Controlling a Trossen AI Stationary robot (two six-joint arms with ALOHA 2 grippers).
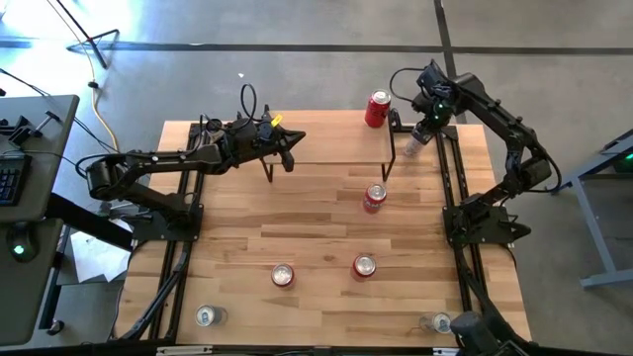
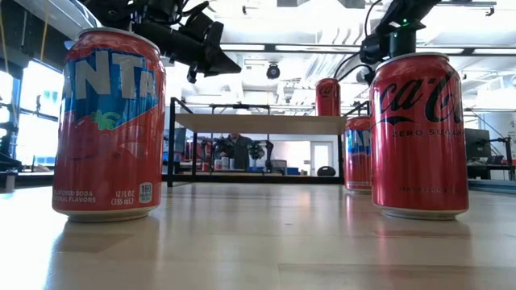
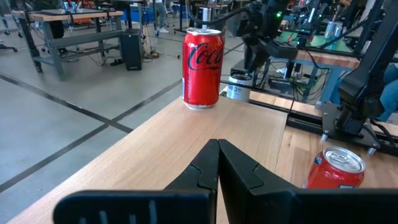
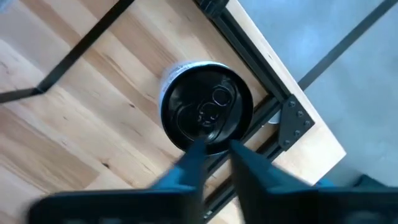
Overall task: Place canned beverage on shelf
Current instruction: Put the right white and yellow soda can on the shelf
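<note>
R gripper [image 4: 214, 155] sits directly over a black-top can [image 4: 207, 115] by the table's far R edge, beside the shelf [image 1: 331, 150]; fingers narrowly apart, not gripping. L gripper [image 3: 219, 163] closed, empty, above shelf. 1 red Coke can [image 1: 378, 109] already on shelf's far R corner.

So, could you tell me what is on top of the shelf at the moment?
One red Coca-Cola can stands upright on the shelf, near its far end. The left end effector, shut, covers part of the top.
</note>
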